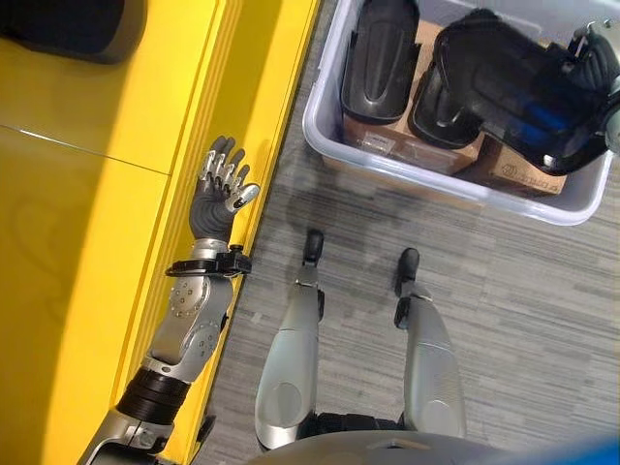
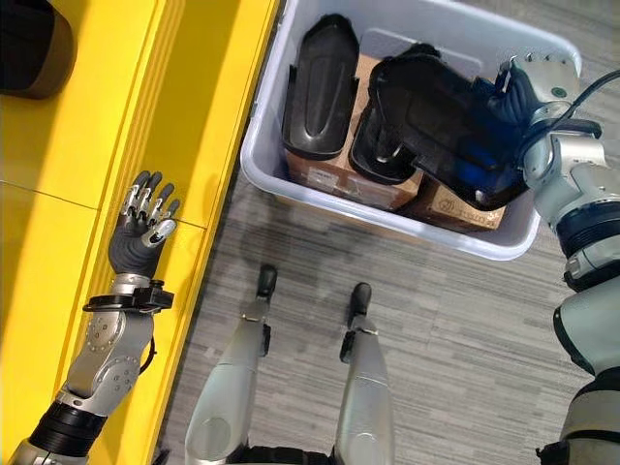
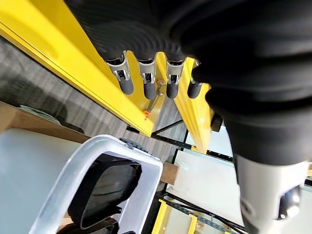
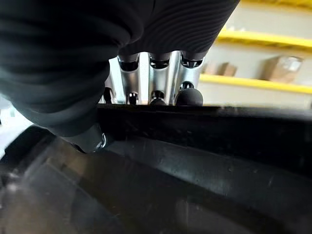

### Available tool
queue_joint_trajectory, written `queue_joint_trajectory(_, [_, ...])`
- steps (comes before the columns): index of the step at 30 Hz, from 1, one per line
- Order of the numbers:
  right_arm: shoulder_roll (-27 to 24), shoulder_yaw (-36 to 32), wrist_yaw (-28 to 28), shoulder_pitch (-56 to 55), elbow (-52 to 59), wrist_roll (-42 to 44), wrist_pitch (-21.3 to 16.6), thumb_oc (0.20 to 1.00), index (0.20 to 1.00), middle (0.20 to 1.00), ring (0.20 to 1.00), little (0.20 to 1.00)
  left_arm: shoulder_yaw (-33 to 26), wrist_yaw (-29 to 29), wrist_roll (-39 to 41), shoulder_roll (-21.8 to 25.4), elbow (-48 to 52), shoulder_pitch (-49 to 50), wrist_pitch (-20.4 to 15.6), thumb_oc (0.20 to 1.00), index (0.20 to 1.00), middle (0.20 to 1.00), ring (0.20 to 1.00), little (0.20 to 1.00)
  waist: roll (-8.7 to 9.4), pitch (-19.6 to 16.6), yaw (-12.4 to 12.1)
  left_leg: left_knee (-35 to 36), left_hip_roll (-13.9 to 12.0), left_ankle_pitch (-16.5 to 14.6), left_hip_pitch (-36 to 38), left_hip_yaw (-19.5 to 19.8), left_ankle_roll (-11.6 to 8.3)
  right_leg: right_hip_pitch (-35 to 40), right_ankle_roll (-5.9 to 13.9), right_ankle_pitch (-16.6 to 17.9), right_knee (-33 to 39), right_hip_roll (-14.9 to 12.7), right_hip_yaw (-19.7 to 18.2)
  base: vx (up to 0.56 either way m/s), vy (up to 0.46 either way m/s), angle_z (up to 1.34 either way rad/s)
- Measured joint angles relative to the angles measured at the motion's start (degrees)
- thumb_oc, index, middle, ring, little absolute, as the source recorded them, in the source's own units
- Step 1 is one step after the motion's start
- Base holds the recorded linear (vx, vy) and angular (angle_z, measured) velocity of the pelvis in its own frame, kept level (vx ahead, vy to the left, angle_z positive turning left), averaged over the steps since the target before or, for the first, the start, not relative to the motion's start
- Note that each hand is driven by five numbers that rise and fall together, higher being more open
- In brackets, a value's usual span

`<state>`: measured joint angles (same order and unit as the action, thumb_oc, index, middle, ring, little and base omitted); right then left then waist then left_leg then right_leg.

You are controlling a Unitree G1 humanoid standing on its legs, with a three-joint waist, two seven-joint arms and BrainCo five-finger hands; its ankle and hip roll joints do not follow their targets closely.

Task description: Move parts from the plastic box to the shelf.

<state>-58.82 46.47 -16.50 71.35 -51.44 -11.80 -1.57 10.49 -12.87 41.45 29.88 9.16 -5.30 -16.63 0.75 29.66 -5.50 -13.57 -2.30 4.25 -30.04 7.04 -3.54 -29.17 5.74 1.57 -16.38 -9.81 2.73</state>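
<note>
The right hand, its fingers curled over the edge of a black part in the plastic box, risks snagging neighbouring parts on lifting, while the left hand hovers, fingers spread, over the yellow shelf.

Grey wood-grain floor under everything. Brown cardboard boxes in the bin's bottom. More cardboard boxes on distant shelving.
</note>
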Motion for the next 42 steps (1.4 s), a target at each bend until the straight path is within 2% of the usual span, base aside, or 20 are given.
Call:
queue_joint_trajectory(7, [0.26,-12.11,0.09,-6.28,9.19,9.66,-0.39,0.2,0.2,0.2,0.2,0.2,-2.78,1.51,0.26,0.33,-0.26,0.84,0.14,1.0,1.0,1.0,1.0,1.0,1.13,-0.15,0.35,1.76,-0.41,-0.69,6.6,-0.33,0.63,8.4,0.12,1.58,5.69,0.37,0.37,0.02,-0.001,-0.02])
queue_joint_trajectory(10, [0.41,-19.71,0.57,-15.02,17.79,15.68,-1.95,0.2,0.2,0.2,0.2,0.2,-4.13,2.01,0.73,2.15,-0.19,3.05,0.9,1.0,1.0,1.0,1.0,1.0,2.8,-1.16,0.49,2.85,-1.12,-0.91,8.97,-0.55,0.41,10.92,-0.27,1.88,7.57,0.77,0.49,0.06,-0.009,-0.06])
queue_joint_trajectory(12, [0.49,-23.62,1.82,-19.43,22.18,17.96,-1.95,0.2,0.2,0.2,0.2,0.2,-5.97,3.36,0.74,2.45,-0.14,4.43,2.02,1.0,1.0,1.0,1.0,1.0,3.06,-1.33,1.24,3.68,-1.41,-0.98,10.86,-0.71,0.34,12.93,-0.31,1.99,8.55,0.98,0.48,0.05,-0.011,-0.04])
queue_joint_trajectory(13, [0.49,-23.81,1.99,-20.65,22.75,18.37,-2.42,0.2,0.2,0.2,0.2,0.2,-6.71,3.57,0.82,2.51,-0.18,5.26,2.1,1.0,1.0,1.0,1.0,1.0,3.18,-1.98,1.47,3.68,-1.48,-1.27,11.4,-0.71,0.26,13.55,-0.09,2.1,8.9,1.05,0.48,0.07,-0.031,-0.08])
queue_joint_trajectory(14, [0.51,-25.81,2.64,-24.07,24.25,19.75,-2.57,0.2,0.2,0.2,0.2,0.2,-7.21,4.12,0.83,2.47,-0.15,6.4,2.28,1.0,1.0,1.0,1.0,1.0,3.52,-3.85,1.58,3.72,-1.81,-1.63,11.57,-0.86,0.13,13.91,-0.13,2.14,9.6,1.38,0.41,0.06,-0.027,-0.07])
queue_joint_trajectory(15, [1.03,-28.57,2.91,-26.86,26.37,20.46,-2.45,0.2,0.2,0.2,0.2,0.2,-7.54,4.23,0.92,2.43,-0.13,6.53,2.46,1.0,1.0,1.0,1.0,1.0,3.55,-4.01,1.62,3.94,-2.03,-1.74,12.3,-0.99,0.05,14.59,-0.14,2.15,9.65,1.54,0.43,0.05,-0.029,-0.06])
queue_joint_trajectory(16, [3.22,-32.62,2.91,-30.8,28.65,21.04,-2.81,0.2,0.2,0.2,0.2,0.2,-8.11,4.27,1.34,2.4,-0.12,7.08,2.76,1.0,1.0,1.0,1.0,1.0,3.83,-4.42,1.52,4.56,-2.14,-1.74,13.58,-0.97,-0.04,15.86,-0.22,2.13,10.08,1.69,0.58,0.03,-0.014,-0.05])
queue_joint_trajectory(18, [4.46,-32.81,3.0,-32.57,29.23,23.48,-3.31,0.2,0.2,0.2,0.2,0.2,-8.23,4.3,1.91,2.34,-0.14,7.78,2.79,1.0,1.0,1.0,1.0,1.0,3.85,-6.47,2.08,4.65,-2.43,-2.24,13.75,-1.38,-0.1,15.95,-0.29,2.05,10.52,1.8,0.54,0.04,-0.019,-0.1])
queue_joint_trajectory(21, [8.44,-37.01,3.01,-38.04,33.49,24.63,-3.22,0.2,0.2,0.2,0.2,0.2,-8.8,4.96,1.91,1.83,-0.1,8.12,3.29,1.0,1.0,1.0,1.0,1.0,3.87,-7.6,2.76,5.77,-2.85,-2.41,16.8,-1.75,-0.31,18.84,-0.4,1.98,11.81,2.2,0.37,0.04,-0.021,-0.07])
queue_joint_trajectory(23, [11.69,-39.02,3.09,-41.31,36.4,24.83,-3.34,0.2,0.2,0.2,0.2,0.2,-9.04,5.5,1.9,1.61,-0.13,9.57,4.02,1.0,1.0,1.0,1.0,1.0,3.83,-9.62,3.0,6.76,-3.16,-2.65,18.1,-2.21,-0.24,19.85,-0.42,1.97,12.75,2.37,0.15,0.03,-0.021,-0.15])
queue_joint_trajectory(24, [16.46,-41.11,3.03,-44.79,38.68,26.78,-3.61,0.2,0.2,0.2,0.2,0.2,-9.95,5.57,1.87,-0.35,-0.15,11.22,4.6,1.0,1.0,1.0,1.0,1.0,3.58,-11.84,3.06,7.75,-3.55,-2.77,19.86,-2.99,-0.45,21.25,-0.52,2.04,13.78,2.66,-0.3,0.06,-0.026,-0.16])
queue_joint_trajectory(29, [22.69,-42.83,4.13,-51.57,44.35,29.26,-3.85,0.2,0.2,0.2,0.2,0.2,-11.16,6.59,1.73,-4.56,-0.19,14.97,5.7,1.0,1.0,1.0,1.0,1.0,1.88,-15.61,3.11,10.48,-4.32,-2.66,23.76,-3.26,-0.78,25.02,-0.74,2.04,15.97,3.36,-0.29,0.03,-0.023,-0.03])
queue_joint_trajectory(38, [27.08,-41.57,5.61,-53.74,46.28,30.93,-3.8,0.2,0.2,0.2,0.2,0.2,-12.44,6.62,-0.13,-8.45,-0.4,19.94,7.79,1.0,1.0,1.0,1.0,1.0,0.85,-19.26,2.72,12.67,-5.71,-2.28,28.11,-2.54,-1.31,28.93,-1.52,0.91,16.14,4.98,0.7,0.0,-0.046,0.04])
queue_joint_trajectory(42, [27.42,-41.2,6.89,-55.25,48.46,31.3,-3.79,0.2,0.2,0.2,0.2,0.2,-12.34,6.65,-0.53,-10.23,-0.45,21.72,9.0,1.0,1.0,1.0,1.0,1.0,0.46,-20.28,2.23,12.9,-6.55,-2.3,29.23,-1.21,-1.36,29.89,-2.05,-0.95,14.11,5.8,2.12,-0.06,-0.146,0.2])
